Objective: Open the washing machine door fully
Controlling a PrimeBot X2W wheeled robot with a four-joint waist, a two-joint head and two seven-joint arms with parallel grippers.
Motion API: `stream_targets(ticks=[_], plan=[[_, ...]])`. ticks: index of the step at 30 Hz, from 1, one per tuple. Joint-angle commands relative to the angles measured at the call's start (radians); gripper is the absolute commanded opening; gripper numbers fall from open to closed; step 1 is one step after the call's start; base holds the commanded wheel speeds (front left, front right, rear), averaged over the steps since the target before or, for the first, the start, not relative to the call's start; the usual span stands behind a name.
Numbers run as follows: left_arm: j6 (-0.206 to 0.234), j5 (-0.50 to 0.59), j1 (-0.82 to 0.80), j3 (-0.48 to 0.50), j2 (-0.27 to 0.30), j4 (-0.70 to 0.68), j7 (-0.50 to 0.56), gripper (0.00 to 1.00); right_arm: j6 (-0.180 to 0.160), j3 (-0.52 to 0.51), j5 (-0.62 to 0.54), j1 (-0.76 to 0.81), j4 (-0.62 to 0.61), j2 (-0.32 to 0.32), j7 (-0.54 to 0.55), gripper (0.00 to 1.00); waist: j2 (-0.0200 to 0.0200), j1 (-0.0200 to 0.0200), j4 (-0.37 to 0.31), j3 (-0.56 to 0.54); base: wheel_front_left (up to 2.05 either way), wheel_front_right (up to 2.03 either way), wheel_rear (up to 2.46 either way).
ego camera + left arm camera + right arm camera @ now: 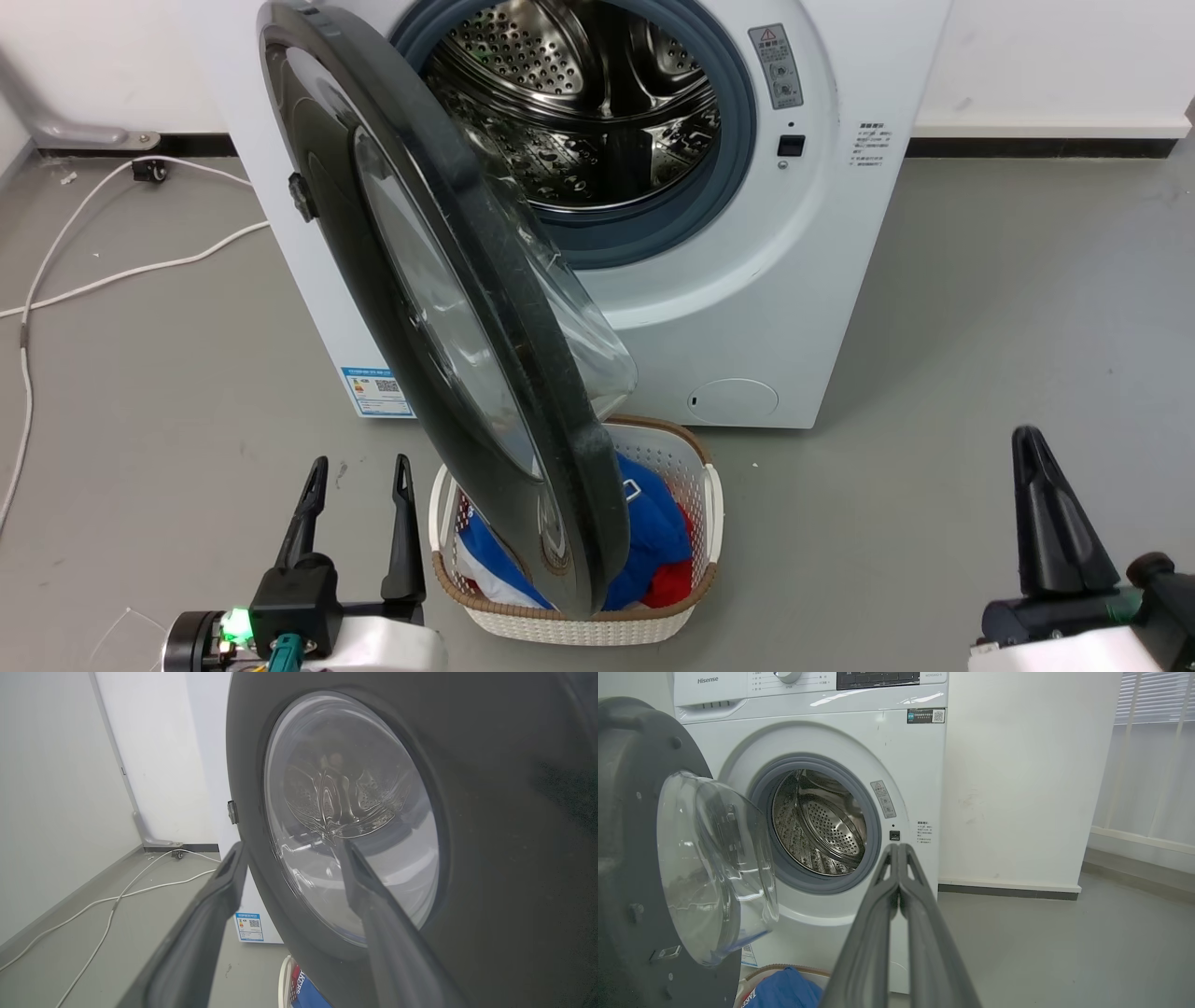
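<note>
The washing machine door (439, 308) hangs from its hinge on the left of the washing machine (803, 280). It is swung out to about half open, with its free rim pointing toward the near side above the laundry basket (714, 504), and the steel drum (579, 103) is already bare behind it. My left gripper (362, 465) has its fingers spread open and holds nothing. It sits low and near, just left of the door's black outer face, and in my left wrist view that face and its glass window (350, 812) lie straight ahead between my fingers (224, 891). I cannot tell whether a tip touches it. My right gripper (1027, 437) is well apart at the near right, fingers pressed together and empty. The door needs to travel further left, I judge, so any push from my left side would close it. The better move is to take the near rim between my open left fingers and lead it round to the far left on the hinge's own arc. Failing that, my closed right fingers could press the inner ring. Either way I should stay on the black rim and off the bulging glass, keep above the basket, pull evenly, and ease off once the hinge resists.
</note>
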Motion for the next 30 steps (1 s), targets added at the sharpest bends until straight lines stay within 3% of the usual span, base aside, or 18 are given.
stream_targets(ticks=[1, 5, 6, 7, 27, 28, 29, 30], plan=[[0.004, -0.003, 0.009, -0.001, -0.001, -0.001, -0.003, 1.00, 0.000, -0.017, -0.012, 0.021, 0.014, 0.007, -0.002, 0.00, -0.0001, 0.0000, 0.003, -0.001, 0.00, 0.00, 0.00], [0.007, -0.004, 0.011, -0.001, -0.001, -0.001, -0.003, 1.00, 0.000, -0.048, 0.009, 0.046, 0.058, 0.014, -0.002, 0.04, -0.0001, 0.0000, 0.006, -0.002, 0.00, 0.00, 0.00], [0.007, -0.003, 0.012, 0.000, -0.001, -0.001, -0.003, 1.00, 0.000, -0.053, 0.024, 0.054, 0.073, 0.014, -0.002, 0.34, -0.0001, 0.0000, 0.005, -0.002, 0.00, 0.00, 0.00], [0.007, -0.003, 0.013, 0.001, -0.001, -0.002, -0.003, 1.00, 0.000, -0.054, 0.033, 0.055, 0.083, 0.014, -0.002, 1.00, -0.0001, 0.0000, 0.004, -0.003, 0.00, 0.00, 0.00], [0.013, -0.011, 0.014, 0.014, -0.001, 0.009, -0.003, 1.00, 0.000, -0.033, 0.059, 0.044, 0.135, 0.014, -0.002, 1.00, -0.0001, 0.0000, 0.000, 0.000, 0.00, 0.00, 0.00], [0.012, -0.013, 0.015, 0.015, -0.001, 0.009, -0.003, 0.59, 0.000, -0.033, 0.060, 0.045, 0.136, 0.014, -0.002, 1.00, -0.0001, 0.0000, 0.000, 0.000, 0.00, 0.00, 0.00], [0.013, -0.014, 0.015, 0.017, -0.001, 0.009, -0.003, 0.26, 0.000, -0.032, 0.061, 0.045, 0.137, 0.014, -0.002, 1.00, -0.0001, 0.0000, -0.001, 0.000, 0.00, 0.00, 0.00], [0.015, -0.014, 0.016, 0.019, -0.001, 0.009, -0.003, 0.00, 0.000, -0.031, 0.061, 0.045, 0.138, 0.014, -0.002, 1.00, -0.0001, 0.0000, -0.001, -0.001, 0.00, 0.00, 0.00]])
